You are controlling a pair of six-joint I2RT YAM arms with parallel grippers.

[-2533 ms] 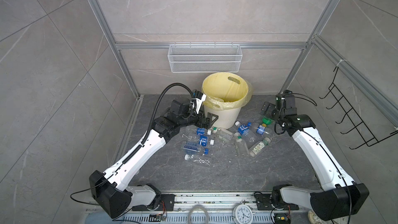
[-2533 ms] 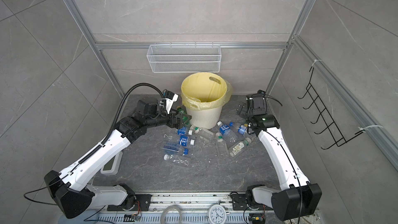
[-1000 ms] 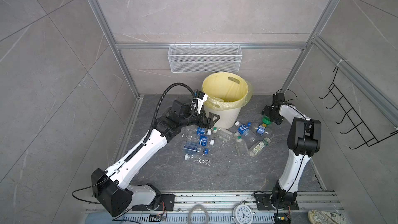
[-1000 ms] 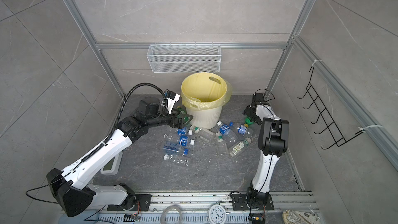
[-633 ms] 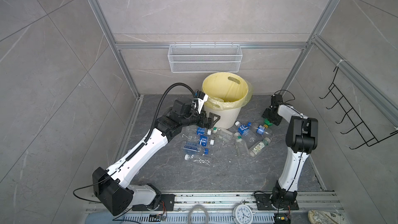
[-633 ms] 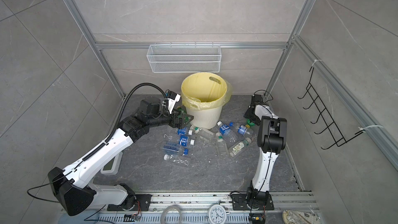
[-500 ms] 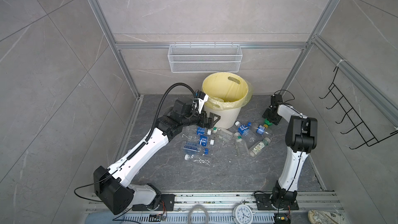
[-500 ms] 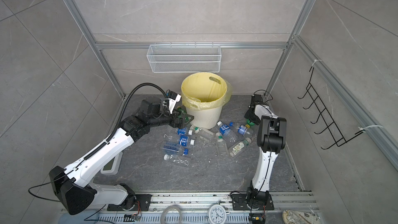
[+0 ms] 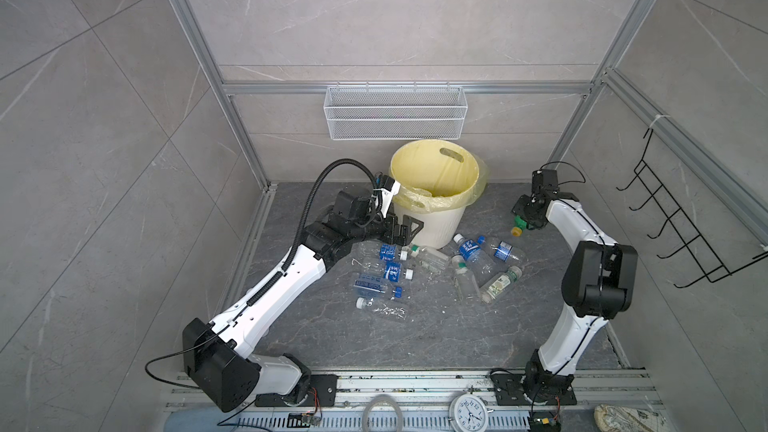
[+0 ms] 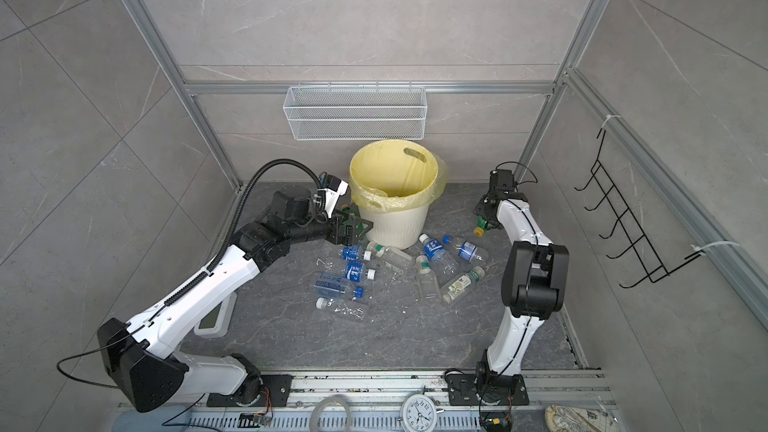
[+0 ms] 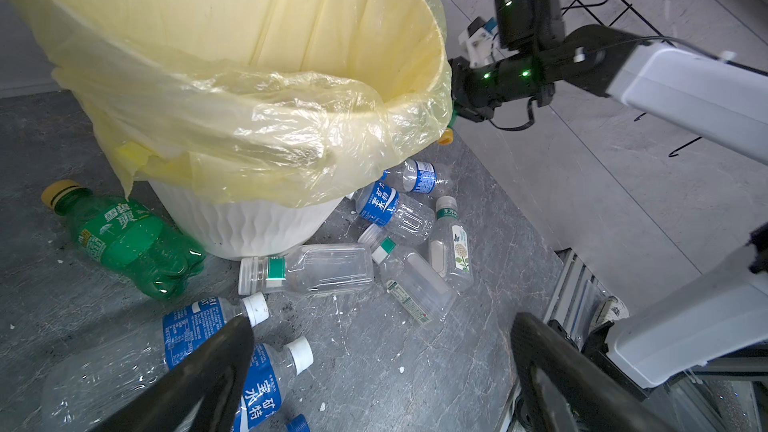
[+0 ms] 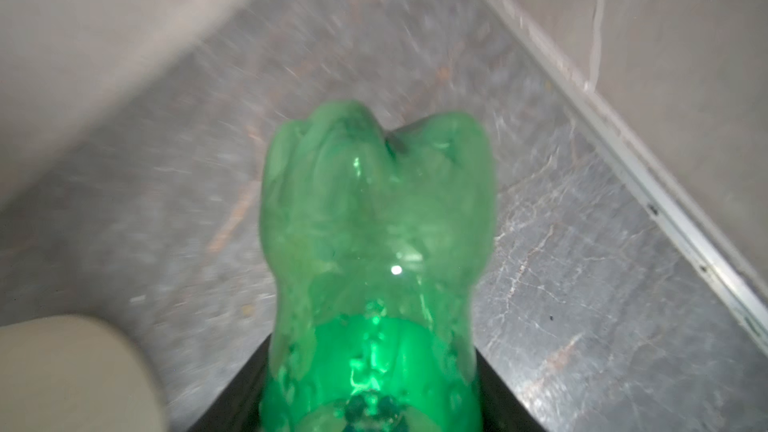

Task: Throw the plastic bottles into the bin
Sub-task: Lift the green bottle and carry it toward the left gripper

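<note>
While the left gripper [image 9: 409, 231] hangs just beside the bin [image 9: 432, 224], at about 8 o'clock from it in both top views, its pincer is spread wide with nothing between the black fingers [image 11: 199, 380]. The right gripper [image 9: 524, 218], out at about 3 o'clock of the bin, is clamped narrow around a green bottle [image 12: 374, 243]. The bottle's lobed base fills the blurred right wrist view, with the dark jaws on either side of its body, and whether it touches the grey stone floor [image 10: 291, 338] cannot be told. From above, the bottle's green neck end and yellow cap show under that gripper. The bin, a cream ribbed bucket lined with a translucent yellow bag [image 11: 257, 126], stands upright near the back wall, below a white wire mesh basket [image 9: 395, 112] at its 12 o'clock. A scatter of clear bottles [image 9: 390, 272] — most with blue labels and white or blue caps, a few with green-and-white labels — lies on the floor outside the bin, spread from about 4 to 7 o'clock of it. A second green bottle [image 11: 129, 243] with a yellow cap lies on its side at roughly 9 o'clock of the bin, its base just beside the ribbed wall and close to the open left gripper. A white clock [image 9: 467, 411] lies at 6 o'clock of the scene, at the near edge.
</note>
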